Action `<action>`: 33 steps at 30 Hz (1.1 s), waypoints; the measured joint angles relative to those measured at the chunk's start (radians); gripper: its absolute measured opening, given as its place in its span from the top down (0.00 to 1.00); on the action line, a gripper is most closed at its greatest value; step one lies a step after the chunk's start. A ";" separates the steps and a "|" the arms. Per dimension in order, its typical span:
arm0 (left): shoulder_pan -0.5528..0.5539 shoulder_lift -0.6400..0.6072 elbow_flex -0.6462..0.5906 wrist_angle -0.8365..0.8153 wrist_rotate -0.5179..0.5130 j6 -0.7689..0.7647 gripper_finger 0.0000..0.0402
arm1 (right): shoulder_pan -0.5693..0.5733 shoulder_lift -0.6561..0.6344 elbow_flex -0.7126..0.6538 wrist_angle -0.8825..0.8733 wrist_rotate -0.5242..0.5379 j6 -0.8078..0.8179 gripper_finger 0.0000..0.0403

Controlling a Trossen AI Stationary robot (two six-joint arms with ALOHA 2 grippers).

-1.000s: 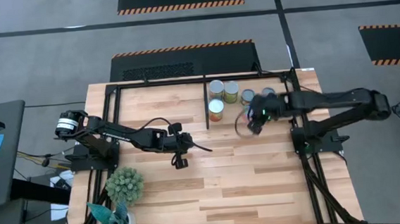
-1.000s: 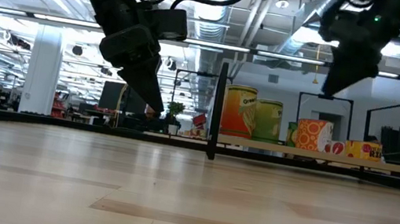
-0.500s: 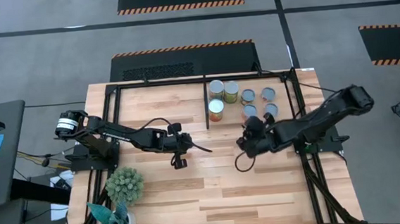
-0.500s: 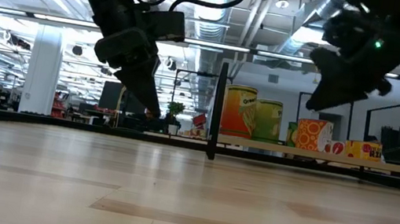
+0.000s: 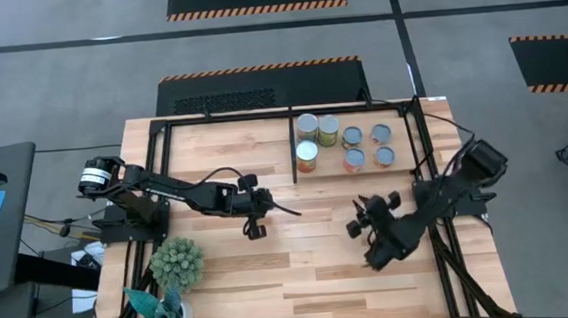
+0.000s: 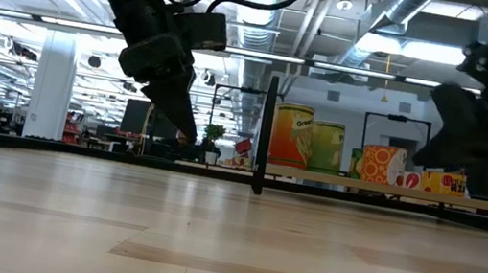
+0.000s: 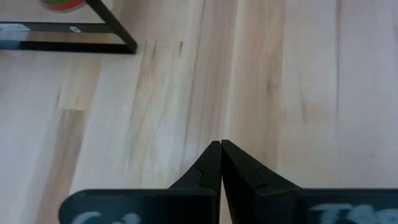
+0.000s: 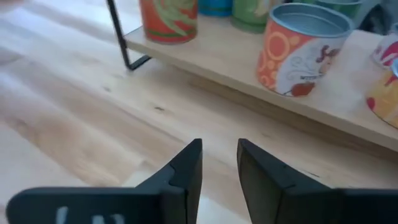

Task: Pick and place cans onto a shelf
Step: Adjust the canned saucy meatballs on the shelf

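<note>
Seven cans [image 5: 344, 143] stand clustered inside the right half of the shelf [image 5: 291, 113], the black barred frame at the far side of the wooden table [image 5: 302, 268]; three sit beside the central divider, four smaller ones toward the right post. The left gripper [image 5: 256, 229] hangs over the table's middle, well apart from the shelf, its fingers [image 7: 217, 163] pressed together on nothing. The right gripper [image 5: 375, 258] sits over bare wood near the table's right side, in front of the shelf, its fingers [image 8: 186, 168] parted with a gap and empty. A spiky green potted plant [image 5: 177, 263] stands near the left front corner.
</note>
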 joint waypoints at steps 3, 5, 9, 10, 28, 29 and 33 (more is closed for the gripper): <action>0.000 0.000 0.000 -0.003 -0.034 -0.006 1.00 | 0.014 0.091 0.000 -0.031 0.057 0.127 0.72; 0.000 0.000 0.000 -0.007 -0.057 -0.010 1.00 | 0.005 0.149 0.000 -0.041 0.084 0.189 0.74; 0.000 0.000 0.000 -0.007 -0.073 -0.013 1.00 | -0.028 0.240 0.010 -0.030 0.149 0.282 0.84; 0.000 0.000 0.000 -0.008 -0.073 -0.013 1.00 | -0.036 0.257 0.012 -0.028 0.156 0.295 0.86; 0.000 0.000 0.000 -0.002 -0.075 -0.006 1.00 | -0.135 0.287 0.037 -0.057 0.272 0.277 0.98; 0.000 0.000 0.000 -0.002 -0.075 -0.006 1.00 | -0.141 0.287 0.037 -0.063 0.272 0.279 0.97; 0.000 0.000 0.000 -0.001 -0.075 -0.006 1.00 | -0.171 0.287 0.037 -0.064 0.286 0.279 0.95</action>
